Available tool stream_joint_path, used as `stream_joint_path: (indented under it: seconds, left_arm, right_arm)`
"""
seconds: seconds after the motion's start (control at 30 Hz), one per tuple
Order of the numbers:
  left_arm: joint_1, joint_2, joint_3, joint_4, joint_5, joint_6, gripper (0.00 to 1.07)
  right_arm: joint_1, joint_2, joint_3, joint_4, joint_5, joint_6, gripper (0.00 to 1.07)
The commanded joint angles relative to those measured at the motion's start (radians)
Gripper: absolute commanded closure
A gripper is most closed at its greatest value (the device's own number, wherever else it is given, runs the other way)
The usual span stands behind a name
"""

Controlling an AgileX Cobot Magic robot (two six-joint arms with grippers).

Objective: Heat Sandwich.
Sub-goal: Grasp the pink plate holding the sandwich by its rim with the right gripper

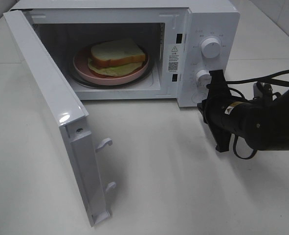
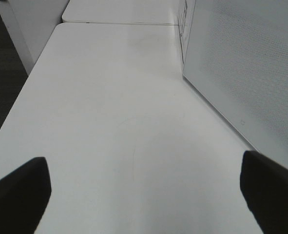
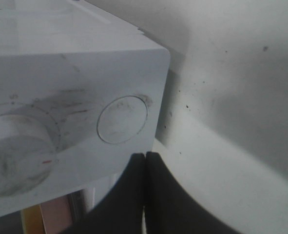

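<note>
The sandwich [image 1: 117, 54], pale bread over yellow-green and red layers, lies on a pink plate [image 1: 83, 68] inside the open microwave [image 1: 212, 19]. Its door [image 1: 51, 112] swings out to the left. My right gripper [image 1: 206, 104] is shut on nothing and rolled sideways, with its tips just off the round button [image 1: 199, 96] below the lower knob [image 1: 203, 76]. In the right wrist view the shut gripper [image 3: 144, 158] points at that button [image 3: 122, 119] beside the knob [image 3: 17, 151]. My left gripper [image 2: 144, 168] is open over bare table, fingers [image 2: 22, 195] wide apart, next to the door's outer face [image 2: 251, 63].
The white table [image 1: 173, 186] stretches in front of the microwave. The open door juts toward the front left edge, with two latch hooks [image 1: 105, 143] on its inner side. An upper knob [image 1: 211, 48] sits on the control panel. Cables [image 1: 261, 78] trail behind the right arm.
</note>
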Motion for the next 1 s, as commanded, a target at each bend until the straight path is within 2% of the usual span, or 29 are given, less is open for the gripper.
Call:
stream_joint_path:
  seconds: [0.03,0.23,0.37,0.6,1.0]
  left_arm:
    - [0.004,-0.023,0.005,-0.003,-0.01,0.0,0.05]
    - [0.004,-0.023,0.005,-0.003,-0.01,0.0,0.05]
    - [0.004,-0.023,0.005,-0.003,-0.01,0.0,0.05]
    - [0.004,-0.023,0.005,-0.003,-0.01,0.0,0.05]
    - [0.004,-0.023,0.005,-0.003,-0.01,0.0,0.05]
  right_arm:
    - [-0.005,-0.054,0.031,-0.032,0.038,0.004,1.05]
    - [-0.005,-0.14,0.06,-0.051,0.175,-0.019,1.05]
    - [-0.005,-0.237,0.061,-0.051,0.348,-0.088,1.03]
    - [-0.005,-0.335,0.061,-0.051,0.48,-0.194,1.01]
    - [-0.005,-0.544,0.048,-0.049,0.782,-0.622,0.98]
